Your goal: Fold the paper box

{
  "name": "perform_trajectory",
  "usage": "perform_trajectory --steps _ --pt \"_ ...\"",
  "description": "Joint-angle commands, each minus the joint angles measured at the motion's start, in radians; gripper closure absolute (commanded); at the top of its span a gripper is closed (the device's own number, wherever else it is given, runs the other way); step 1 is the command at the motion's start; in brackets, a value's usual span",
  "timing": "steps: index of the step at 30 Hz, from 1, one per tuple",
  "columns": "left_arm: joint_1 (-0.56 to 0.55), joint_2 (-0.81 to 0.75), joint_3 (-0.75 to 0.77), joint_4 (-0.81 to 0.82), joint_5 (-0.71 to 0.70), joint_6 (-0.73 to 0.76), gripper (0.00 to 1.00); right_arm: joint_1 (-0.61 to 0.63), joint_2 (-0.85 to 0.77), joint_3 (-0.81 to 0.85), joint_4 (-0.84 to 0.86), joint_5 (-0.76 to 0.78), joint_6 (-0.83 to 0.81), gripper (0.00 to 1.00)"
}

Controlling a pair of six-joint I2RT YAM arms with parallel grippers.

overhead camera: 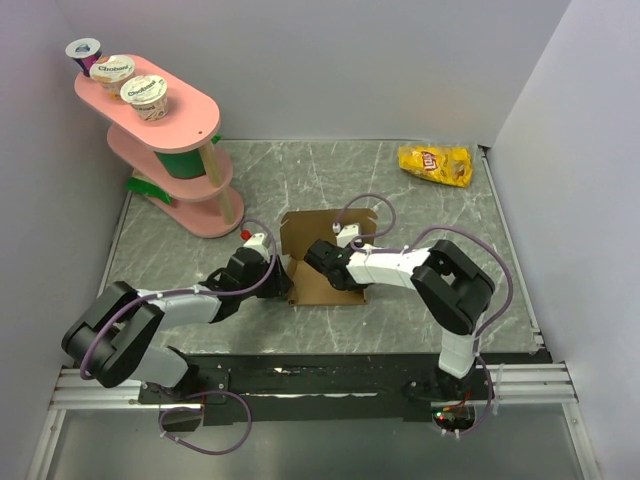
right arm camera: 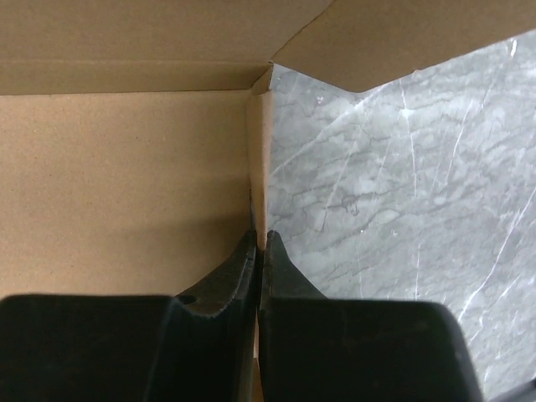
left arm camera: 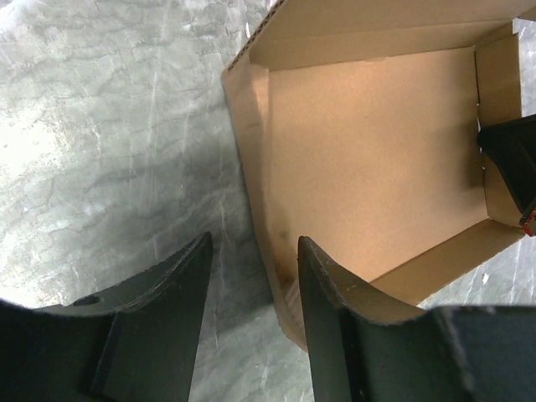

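1. While both arms reach in from the near edge of the worktop, the paper box sits open-topped at the middle of the marbled surface, between the two wrists.
2. The left fingers stand released, straddling the box's left wall: one outside over the marble, one inside, with a gap showing between the outer finger and the cardboard.
3. The right fingers are clenched on the thin upright edge of the opposite wall, close to a corner.
4. Behind the box's bare floor, its far flap stands raised.
5. Farther back, a yellow chip bag lies near the far right corner, and a pink tiered stand at far left carries three yogurt cups on its top tier.
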Motion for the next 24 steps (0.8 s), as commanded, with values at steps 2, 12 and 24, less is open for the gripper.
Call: perform_trajectory --steps 2,12,24 --pt "-0.004 -0.027 0.038 0.008 0.015 0.018 0.48 -0.005 -0.013 -0.078 -0.078 -0.113 0.058 1.0" --pt "-0.004 -0.118 0.11 -0.09 -0.03 0.035 0.43 -0.016 -0.136 -0.05 -0.038 -0.147 0.027 0.35" --pt "0.022 -0.171 0.16 -0.182 -0.038 0.061 0.4 -0.048 -0.47 -0.205 0.182 -0.29 -0.051 0.12"
